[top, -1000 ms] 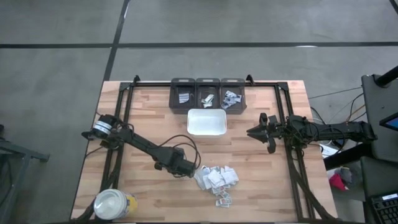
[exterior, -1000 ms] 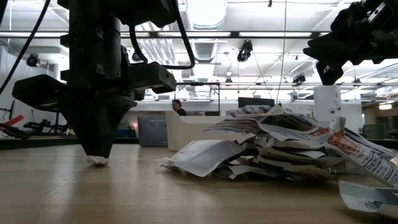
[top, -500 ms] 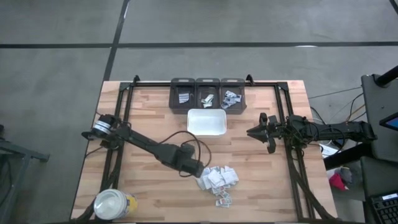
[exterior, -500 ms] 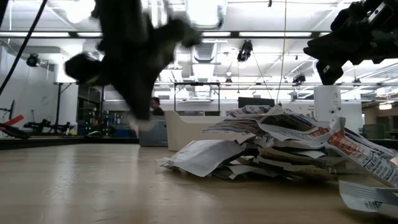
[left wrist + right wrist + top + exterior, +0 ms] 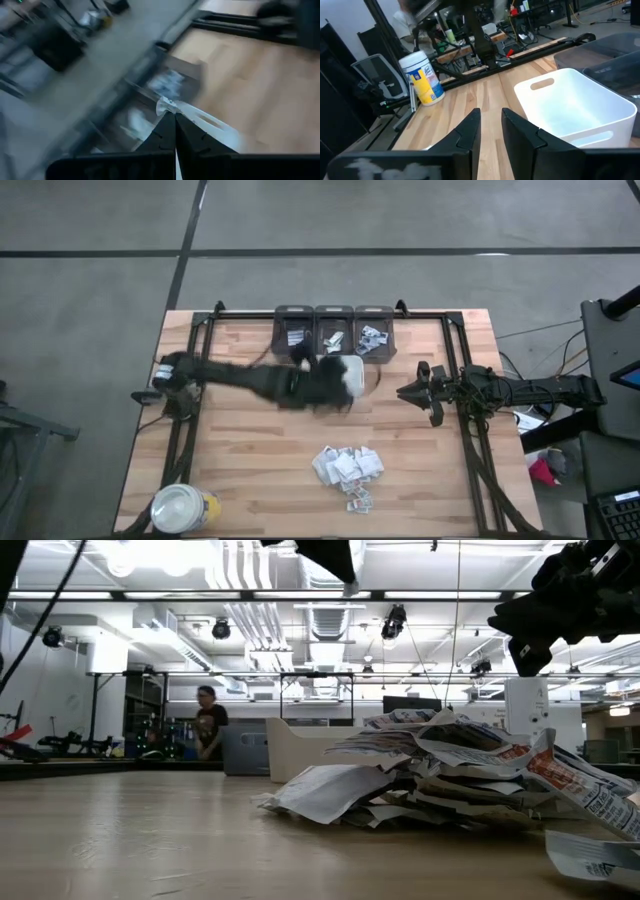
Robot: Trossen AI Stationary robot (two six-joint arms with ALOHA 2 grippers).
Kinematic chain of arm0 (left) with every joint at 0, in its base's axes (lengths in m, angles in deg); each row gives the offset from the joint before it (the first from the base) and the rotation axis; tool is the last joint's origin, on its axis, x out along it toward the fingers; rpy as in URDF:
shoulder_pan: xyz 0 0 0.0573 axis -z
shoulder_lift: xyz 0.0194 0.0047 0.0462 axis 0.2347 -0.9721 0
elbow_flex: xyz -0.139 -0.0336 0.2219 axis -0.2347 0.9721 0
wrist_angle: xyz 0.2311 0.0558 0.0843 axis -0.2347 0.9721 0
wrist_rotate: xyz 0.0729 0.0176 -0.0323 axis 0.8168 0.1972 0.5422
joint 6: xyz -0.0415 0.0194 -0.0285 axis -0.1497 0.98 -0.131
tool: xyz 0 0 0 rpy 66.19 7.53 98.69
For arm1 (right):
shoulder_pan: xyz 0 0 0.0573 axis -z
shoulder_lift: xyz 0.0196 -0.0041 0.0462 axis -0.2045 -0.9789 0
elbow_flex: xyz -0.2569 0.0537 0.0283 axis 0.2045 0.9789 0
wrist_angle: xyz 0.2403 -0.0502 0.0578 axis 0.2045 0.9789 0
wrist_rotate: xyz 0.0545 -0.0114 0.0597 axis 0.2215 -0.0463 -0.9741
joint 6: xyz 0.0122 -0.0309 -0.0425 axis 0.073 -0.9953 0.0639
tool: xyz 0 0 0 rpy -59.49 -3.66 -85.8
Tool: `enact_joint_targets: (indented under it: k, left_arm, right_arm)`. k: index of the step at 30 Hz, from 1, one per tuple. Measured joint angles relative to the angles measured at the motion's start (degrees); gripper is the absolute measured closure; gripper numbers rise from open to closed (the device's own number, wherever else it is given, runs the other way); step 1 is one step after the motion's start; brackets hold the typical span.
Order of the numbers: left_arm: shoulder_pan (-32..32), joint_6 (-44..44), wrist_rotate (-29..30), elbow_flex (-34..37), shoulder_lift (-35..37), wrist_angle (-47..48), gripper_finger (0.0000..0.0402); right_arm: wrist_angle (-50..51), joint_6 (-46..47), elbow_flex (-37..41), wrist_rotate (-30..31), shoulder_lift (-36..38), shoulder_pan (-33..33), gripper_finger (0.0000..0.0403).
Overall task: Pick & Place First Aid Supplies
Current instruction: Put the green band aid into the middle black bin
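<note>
White packet [image 5: 165,104] pinched in the left gripper [image 5: 174,116] fingers, carry step under way; next, release over a twelve-o'clock bin [image 5: 294,330].

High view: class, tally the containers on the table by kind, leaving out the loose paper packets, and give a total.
Dark bins: 3
White tray: 1
Yellow jar with a white lid: 1
Total: 5
</note>
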Motion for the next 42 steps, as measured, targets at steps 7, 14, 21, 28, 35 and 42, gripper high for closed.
enact_joint_targets:
  k: [7,14,21,28,35,42]
  left_arm:
    - [-17.2,14.1,-9.2,-2.0,0.0,-5.8,0.0401]
    - [-32.8,12.1,-26.0,-1.6,-1.8,-7.2,0.0401]
    - [-40.4,9.6,-38.2,-1.6,-7.3,-8.0,0.0402]
    - [-41.1,8.6,-45.5,-2.1,-14.9,-9.4,0.0402]
    - [-41.1,6.4,-50.5,-4.0,-21.8,-9.5,0.0402]
    - [-41.1,6.1,-51.9,-4.1,-24.2,-9.8,0.0401]
  right_arm:
    - [0.0,0.0,0.0,0.0,0.0,0.0,0.0316]
    - [0.0,0.0,0.0,0.0,0.0,0.0,0.0323]
    - [0.0,0.0,0.0,0.0,0.0,0.0,0.0335]
    - [0.0,0.0,0.0,0.0,0.0,0.0,0.0326]
    - [0.0,0.0,0.0,0.0,0.0,0.0,0.0316]
    - [0.0,0.0,0.0,0.1,0.0,0.0,0.0316]
